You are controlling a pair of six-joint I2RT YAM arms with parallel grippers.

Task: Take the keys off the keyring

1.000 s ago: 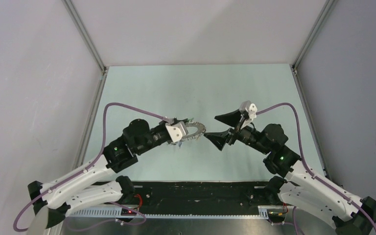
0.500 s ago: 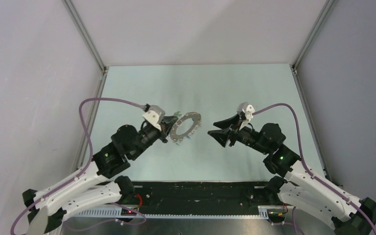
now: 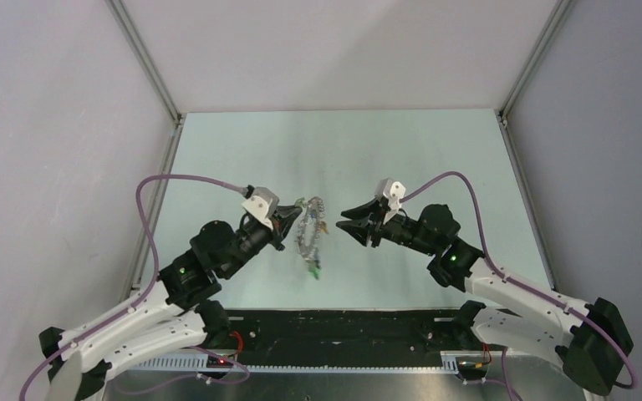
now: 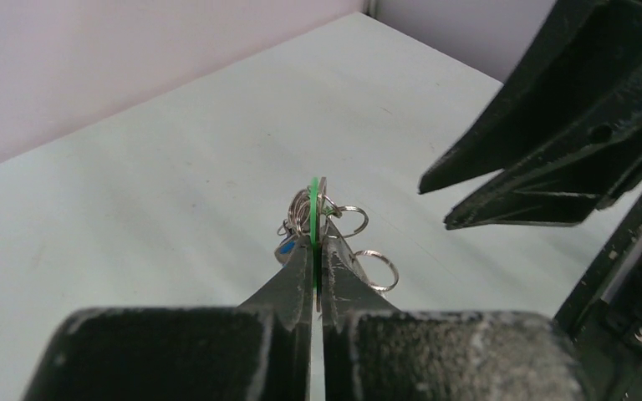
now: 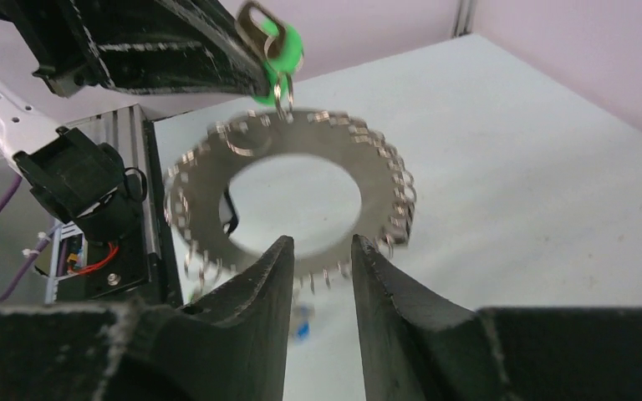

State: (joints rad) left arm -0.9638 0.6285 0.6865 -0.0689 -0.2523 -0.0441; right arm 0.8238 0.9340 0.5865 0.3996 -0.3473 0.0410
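Plainly, keyring [image 5: 380,180] dangles from key [image 5: 284,42] between left fingers [image 4: 288,288].

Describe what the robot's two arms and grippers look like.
The left arm and right arm have white lower links and black upper joints, each with a green light. A purple cable runs to a white wrist block on each. The left gripper and right gripper have tapered black fingers.
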